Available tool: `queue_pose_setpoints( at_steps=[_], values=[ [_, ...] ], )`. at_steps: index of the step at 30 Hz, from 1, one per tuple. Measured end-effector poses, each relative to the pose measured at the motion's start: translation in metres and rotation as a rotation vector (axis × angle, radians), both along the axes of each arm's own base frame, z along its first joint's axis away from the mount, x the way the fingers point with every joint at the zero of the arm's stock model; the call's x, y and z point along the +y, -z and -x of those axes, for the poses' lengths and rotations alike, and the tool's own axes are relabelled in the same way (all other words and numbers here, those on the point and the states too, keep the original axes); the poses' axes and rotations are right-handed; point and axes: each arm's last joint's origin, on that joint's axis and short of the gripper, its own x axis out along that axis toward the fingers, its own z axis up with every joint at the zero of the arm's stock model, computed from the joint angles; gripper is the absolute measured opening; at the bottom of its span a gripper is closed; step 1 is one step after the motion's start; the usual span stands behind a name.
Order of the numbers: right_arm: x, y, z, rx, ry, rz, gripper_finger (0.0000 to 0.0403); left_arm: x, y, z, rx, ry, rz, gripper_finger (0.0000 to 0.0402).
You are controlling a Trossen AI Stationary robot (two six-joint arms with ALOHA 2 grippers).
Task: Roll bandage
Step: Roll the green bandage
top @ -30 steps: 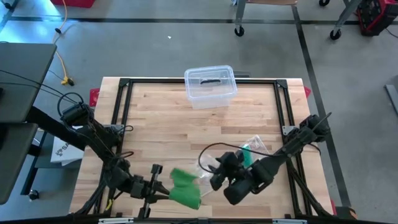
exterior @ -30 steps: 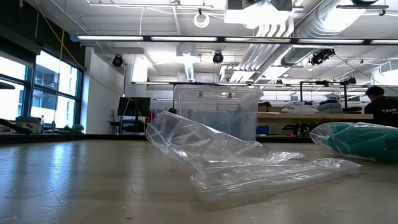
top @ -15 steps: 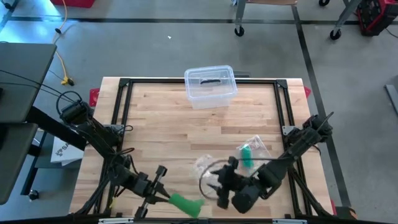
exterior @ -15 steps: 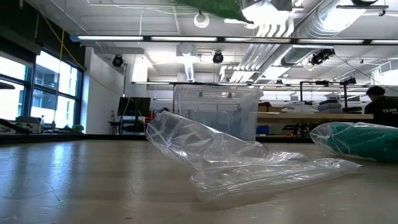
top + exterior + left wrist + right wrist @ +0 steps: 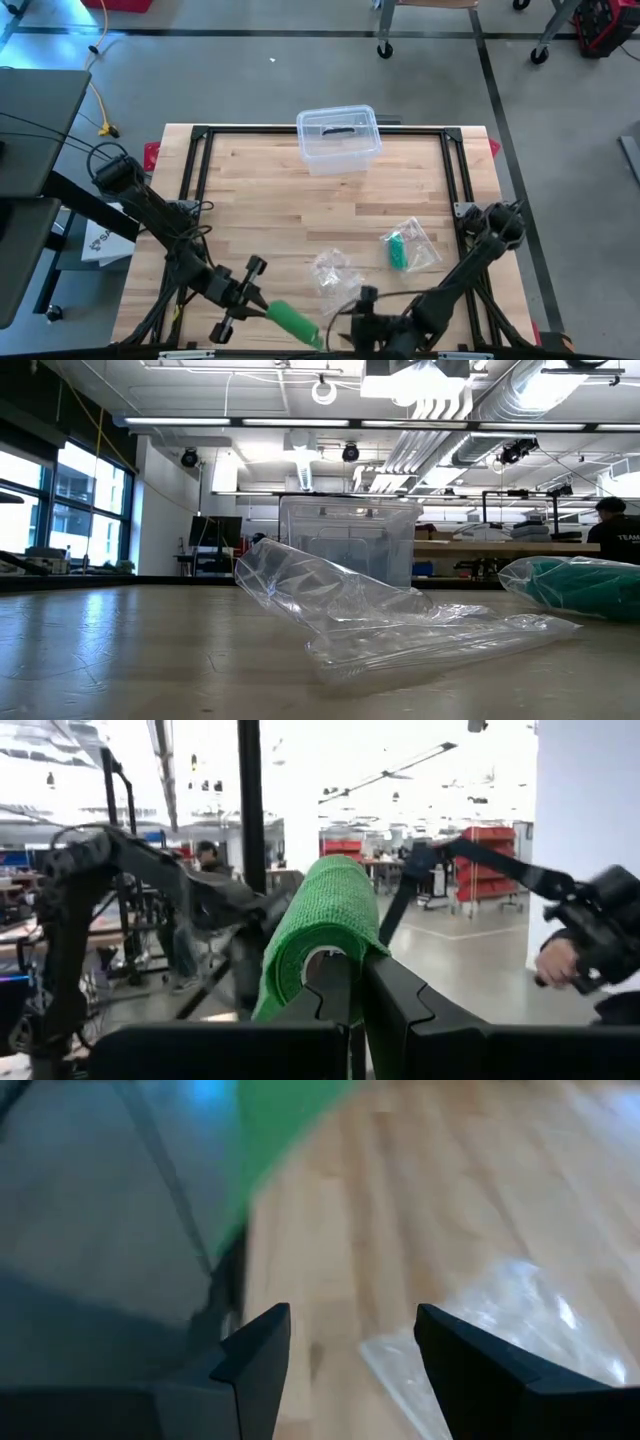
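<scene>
the green bandage hangs at about seven o'clock well above the wooden surface, near its front edge, already wound into a fat roll and clamped in the jaws of the left gripper; in the left wrist view the roll stands up between the closed fingers with its hollow core showing. the right gripper hangs close by at six o'clock, its jaws apart and holding nothing. an empty clear wrapper lies crumpled near five o'clock, a second bag with another green roll inside rests toward four o'clock, and a clear lidded bin stands at twelve. the rolling looks mostly done; whether a loose tail is left to tuck cannot be seen.
</scene>
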Motion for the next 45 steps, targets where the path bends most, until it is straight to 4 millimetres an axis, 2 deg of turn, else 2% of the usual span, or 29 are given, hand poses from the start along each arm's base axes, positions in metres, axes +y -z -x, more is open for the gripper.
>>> queue_pose_setpoints(
  at_steps=[4,8,11,15,19,25,33,39,45],
  values=[
    [0.016,0.01,0.002,-0.002,-0.271,0.245,0.021,0.008,-0.006,-0.002,-0.015,-0.022,0.017,0.0005],
    [0.024,0.007,0.007,-0.039,-0.531,0.569,0.021,0.014,-0.011,-0.003,-0.027,-0.038,0.034,0.0005],
    [0.025,0.006,0.009,-0.053,-0.653,0.848,0.021,0.019,-0.018,-0.001,-0.049,-0.041,0.081,0.0005],
    [0.02,0.004,0.01,0.024,-0.705,1.325,0.021,0.021,-0.023,0.001,-0.065,-0.044,0.1,0.0006],
    [0.005,0.0,0.005,0.264,-0.63,1.836,0.021,0.022,-0.023,0.001,-0.061,-0.047,0.104,0.0006],
    [-0.007,0.0,-0.003,0.349,-0.681,1.904,0.021,0.023,-0.022,0.001,-0.042,-0.08,0.121,0.0006],
    [0.003,0.004,0.003,0.317,-0.948,1.977,0.021,0.023,-0.021,0.0,-0.034,-0.085,0.115,0.0006],
    [0.002,0.003,0.002,0.335,-0.974,2.019,0.021,0.027,-0.019,-0.005,-0.016,-0.101,0.102,0.0006],
    [-0.007,0.003,-0.01,0.35,-1.027,2.04,0.021,0.031,-0.014,-0.011,0.041,-0.111,0.121,0.0006]
  ],
)
